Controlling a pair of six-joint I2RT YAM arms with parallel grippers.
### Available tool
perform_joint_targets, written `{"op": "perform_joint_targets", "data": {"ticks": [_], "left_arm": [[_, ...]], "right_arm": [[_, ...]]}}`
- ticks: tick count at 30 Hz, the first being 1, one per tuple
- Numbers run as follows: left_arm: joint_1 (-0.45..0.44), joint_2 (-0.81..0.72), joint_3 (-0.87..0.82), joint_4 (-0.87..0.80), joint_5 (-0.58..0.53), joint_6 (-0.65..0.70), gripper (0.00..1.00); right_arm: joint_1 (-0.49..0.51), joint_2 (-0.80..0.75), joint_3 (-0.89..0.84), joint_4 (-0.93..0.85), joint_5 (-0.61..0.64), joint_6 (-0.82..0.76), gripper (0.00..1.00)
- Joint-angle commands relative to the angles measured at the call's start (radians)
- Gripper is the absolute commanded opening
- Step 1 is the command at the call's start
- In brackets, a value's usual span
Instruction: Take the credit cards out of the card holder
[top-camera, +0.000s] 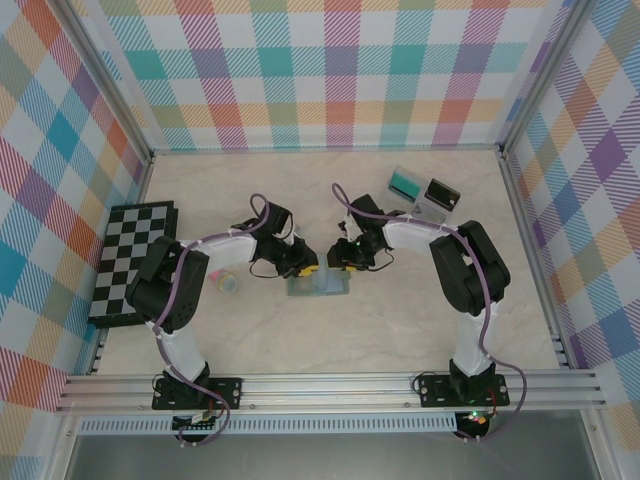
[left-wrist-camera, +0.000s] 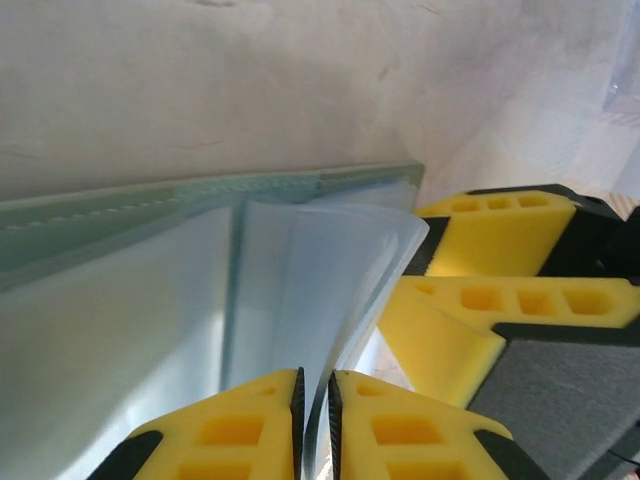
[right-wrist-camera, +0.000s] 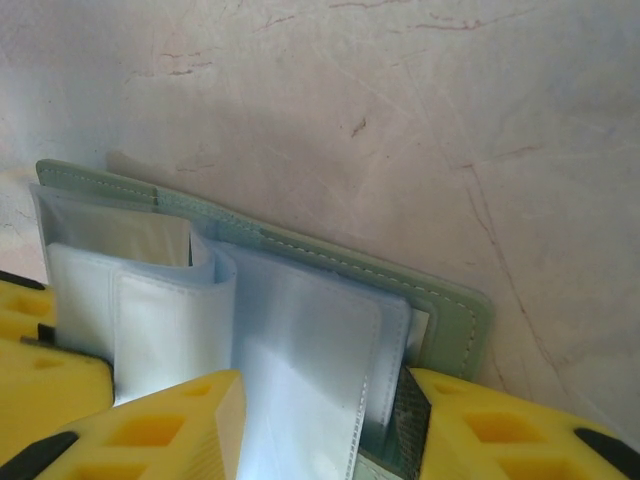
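The grey-teal card holder (top-camera: 320, 286) lies open on the table between the two grippers, its clear plastic sleeves fanned up. My left gripper (top-camera: 300, 268) is shut on one thin clear sleeve (left-wrist-camera: 300, 290), which runs up from between its pads (left-wrist-camera: 314, 378); the holder's stitched edge (left-wrist-camera: 200, 200) lies behind. My right gripper (top-camera: 340, 262) stands open astride the right-hand sleeves (right-wrist-camera: 325, 380), its right pad against their edge over the green panel (right-wrist-camera: 450, 310). A small round pink and yellow item lies on the table left of the left gripper.
A black-and-white chequered board (top-camera: 135, 260) lies at the left edge. A clear tray (top-camera: 425, 190) with a teal and a dark item stands at the back right. Plaid walls close in three sides. The two grippers' yellow fingers (left-wrist-camera: 480, 300) are nearly touching.
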Motion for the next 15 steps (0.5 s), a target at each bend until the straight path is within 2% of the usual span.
{"op": "perform_joint_targets", "data": {"ticks": [1,5,8,11,15], "left_arm": [[-0.010,-0.033,0.004,0.010,0.033,0.006,0.17],[-0.009,-0.066,0.030,-0.094,-0.017,0.039,0.21],[-0.008,-0.119,0.070,-0.214,-0.108,0.074,0.34],[-0.007,-0.184,0.125,-0.349,-0.225,0.116,0.48],[-0.003,-0.261,0.188,-0.494,-0.387,0.161,0.60]], "right_arm": [[0.012,0.005,0.016,-0.046,0.006,0.005,0.44],[0.012,-0.055,0.010,-0.055,0.046,0.010,0.45],[0.013,-0.133,0.004,-0.060,0.090,0.008,0.50],[0.012,-0.222,0.009,-0.088,0.172,0.010,0.60],[0.011,-0.338,0.016,-0.118,0.297,0.001,0.74]]}}
